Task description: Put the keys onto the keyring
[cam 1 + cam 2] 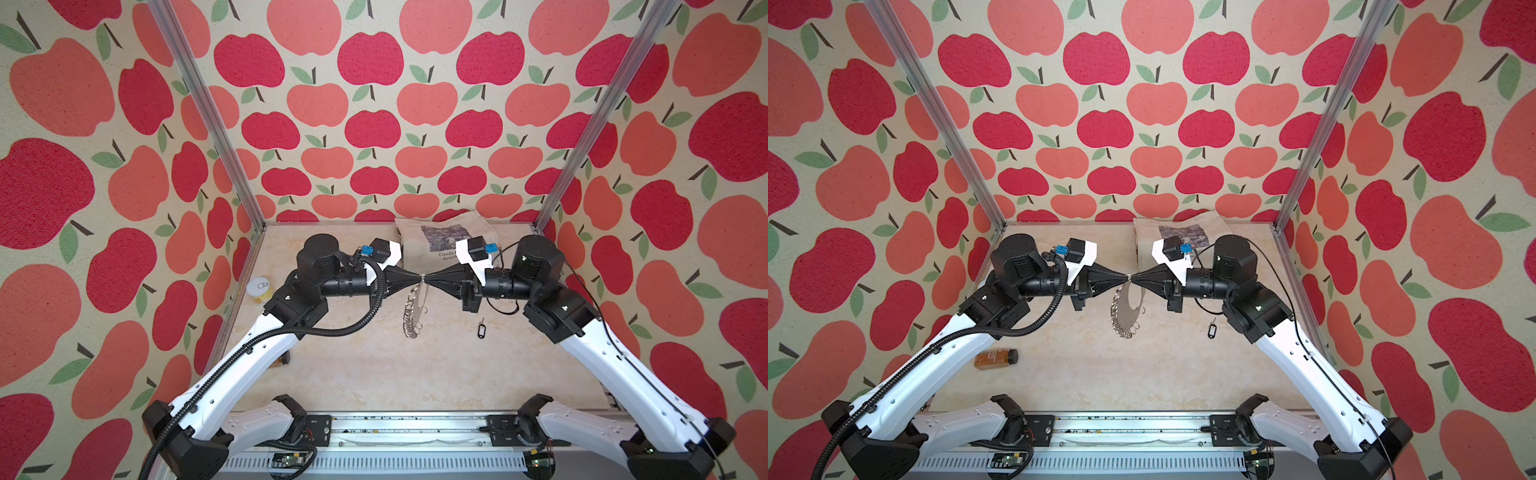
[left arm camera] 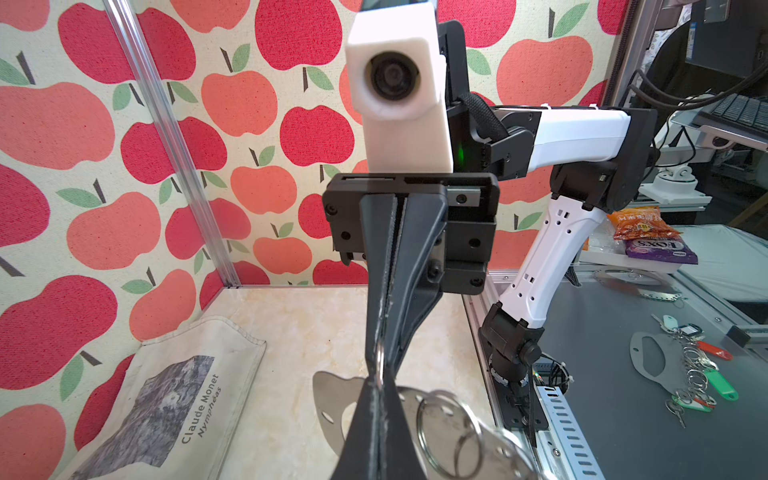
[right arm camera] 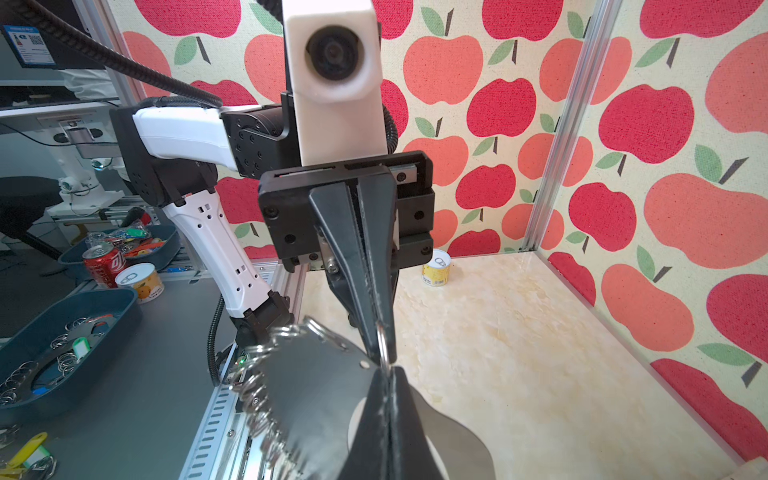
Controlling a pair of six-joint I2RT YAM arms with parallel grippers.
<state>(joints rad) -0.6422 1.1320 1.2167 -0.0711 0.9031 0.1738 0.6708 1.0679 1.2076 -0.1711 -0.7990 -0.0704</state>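
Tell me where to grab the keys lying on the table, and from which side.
The keys lie flat on the table, so come straight down, probably pinching the black tag across its narrow sides; the silver key itself looks too tiny.

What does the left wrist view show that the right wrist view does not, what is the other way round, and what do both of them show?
Only the left wrist view shows the cloth bag printed with "Claude Monet", lying on the table. Only the right wrist view shows the yellow can, standing upright near the wall. Both views show the keyring held up between the left gripper and the right gripper, which meet tip to tip, each shut on its upper end.
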